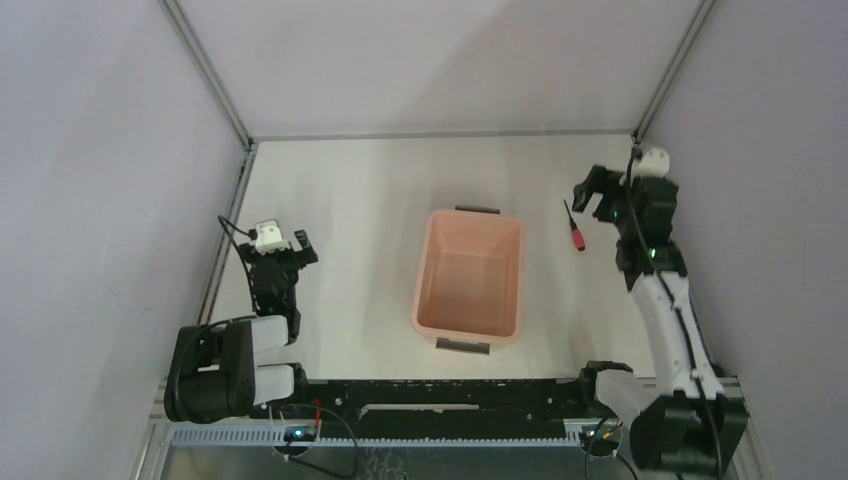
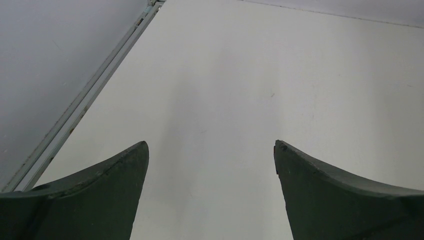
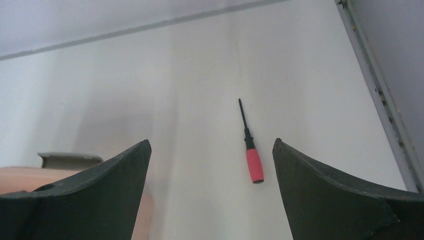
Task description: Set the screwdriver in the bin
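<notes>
The small screwdriver (image 1: 575, 229), red handle and thin black shaft, lies flat on the table just right of the bin. In the right wrist view the screwdriver (image 3: 251, 154) lies below and between the open jaws, nearer the right finger, tip pointing away. The pale pink bin (image 1: 438, 240) stands empty at the table's middle, with a dark grey handle at each short end; its corner (image 3: 12, 177) and one handle show at the left of the right wrist view. My right gripper (image 1: 594, 192) is open and empty, raised above the screwdriver. My left gripper (image 1: 296, 248) is open and empty over bare table at the left.
A metal frame rail (image 1: 222, 240) runs along the table's left edge, and another rail (image 3: 378, 95) along the right edge close to the screwdriver. Grey walls enclose the back and sides. A black cable track (image 1: 440, 395) lies along the near edge between the arm bases.
</notes>
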Robot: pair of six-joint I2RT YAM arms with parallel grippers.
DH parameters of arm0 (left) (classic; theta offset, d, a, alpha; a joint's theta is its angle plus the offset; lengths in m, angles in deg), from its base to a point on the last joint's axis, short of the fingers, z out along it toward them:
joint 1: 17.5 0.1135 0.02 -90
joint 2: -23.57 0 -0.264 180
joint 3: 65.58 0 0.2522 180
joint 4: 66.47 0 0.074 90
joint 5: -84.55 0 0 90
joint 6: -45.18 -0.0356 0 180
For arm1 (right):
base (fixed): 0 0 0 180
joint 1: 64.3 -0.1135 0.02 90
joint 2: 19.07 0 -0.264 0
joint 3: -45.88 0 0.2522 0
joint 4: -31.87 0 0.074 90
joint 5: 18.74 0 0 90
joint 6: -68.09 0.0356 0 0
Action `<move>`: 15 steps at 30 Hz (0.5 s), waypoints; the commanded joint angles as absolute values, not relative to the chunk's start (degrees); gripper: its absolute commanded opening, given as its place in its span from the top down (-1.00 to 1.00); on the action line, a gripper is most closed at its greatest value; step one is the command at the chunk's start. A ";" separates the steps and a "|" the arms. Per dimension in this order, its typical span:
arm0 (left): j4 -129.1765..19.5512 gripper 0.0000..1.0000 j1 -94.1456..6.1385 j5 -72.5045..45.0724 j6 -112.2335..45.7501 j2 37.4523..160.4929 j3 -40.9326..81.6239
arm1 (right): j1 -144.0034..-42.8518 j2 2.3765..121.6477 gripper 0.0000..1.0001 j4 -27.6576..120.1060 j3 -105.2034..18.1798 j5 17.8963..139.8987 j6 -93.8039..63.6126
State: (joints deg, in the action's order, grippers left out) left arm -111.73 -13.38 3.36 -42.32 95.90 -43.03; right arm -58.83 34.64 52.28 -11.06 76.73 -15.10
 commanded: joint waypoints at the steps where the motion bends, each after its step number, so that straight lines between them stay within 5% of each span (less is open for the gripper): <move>1: -113.43 -1.00 -13.72 3.44 -43.42 95.55 -40.85 | -59.29 48.08 -0.99 73.85 -27.86 76.68 -14.83; 15: -113.43 -1.00 -13.72 3.37 -43.42 95.55 -40.91 | -58.03 86.71 -0.86 87.46 -49.93 72.17 -18.96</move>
State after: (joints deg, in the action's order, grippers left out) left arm -111.73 -13.38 3.36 -42.32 95.90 -43.03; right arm -58.63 81.13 82.47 -45.20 73.28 -17.35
